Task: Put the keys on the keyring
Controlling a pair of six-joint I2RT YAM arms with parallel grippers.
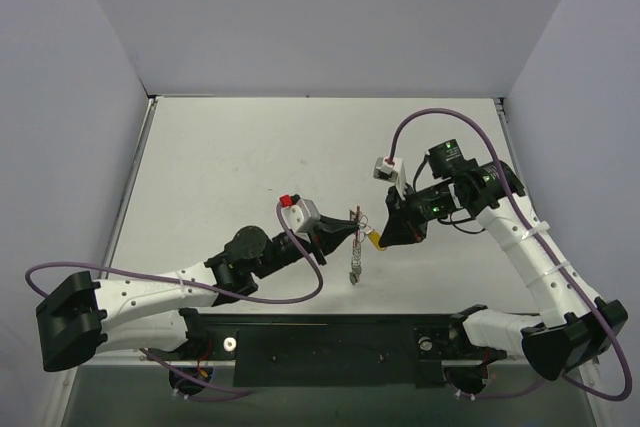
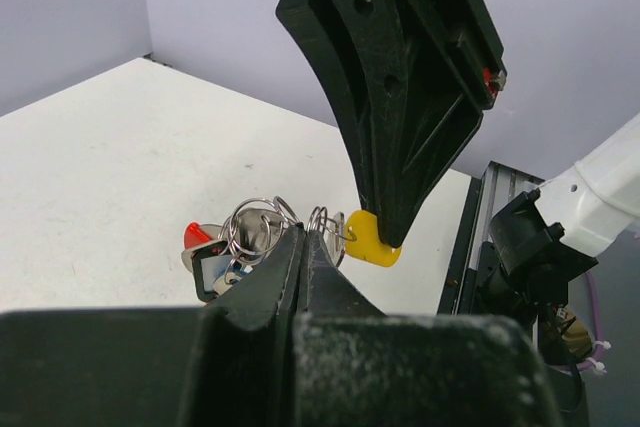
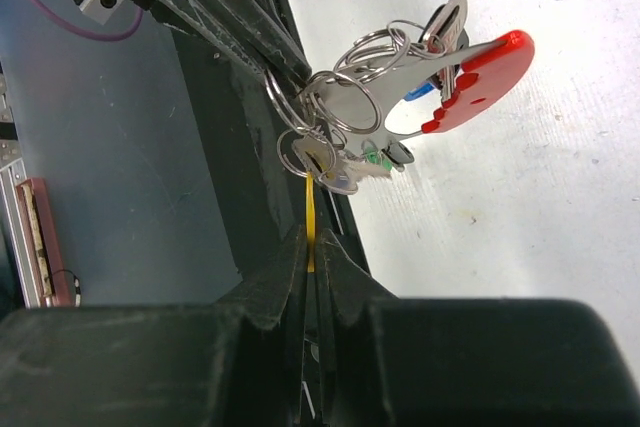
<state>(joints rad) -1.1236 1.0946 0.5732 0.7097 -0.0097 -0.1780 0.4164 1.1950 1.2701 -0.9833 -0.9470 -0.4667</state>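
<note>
**Middle blocked, far side open**

The left gripper (image 1: 345, 231) and right gripper (image 1: 385, 238) meet tip to tip above the bench's (image 1: 220, 157) middle, nearer its near edge. The keyring (image 1: 355, 221) and yellow key (image 1: 373, 239) bridge the gap, with the chain (image 1: 355, 265) hanging below. A purple cable (image 1: 430, 115) arches over the right arm. Bare bench runs to both far corners; walls (image 1: 60, 97) close 3 sides.

yellow key (image 2: 371, 242): part hidden by right end effector (image 2: 388, 230) | top view: keys (image 1: 355, 234) indistinct
</note>
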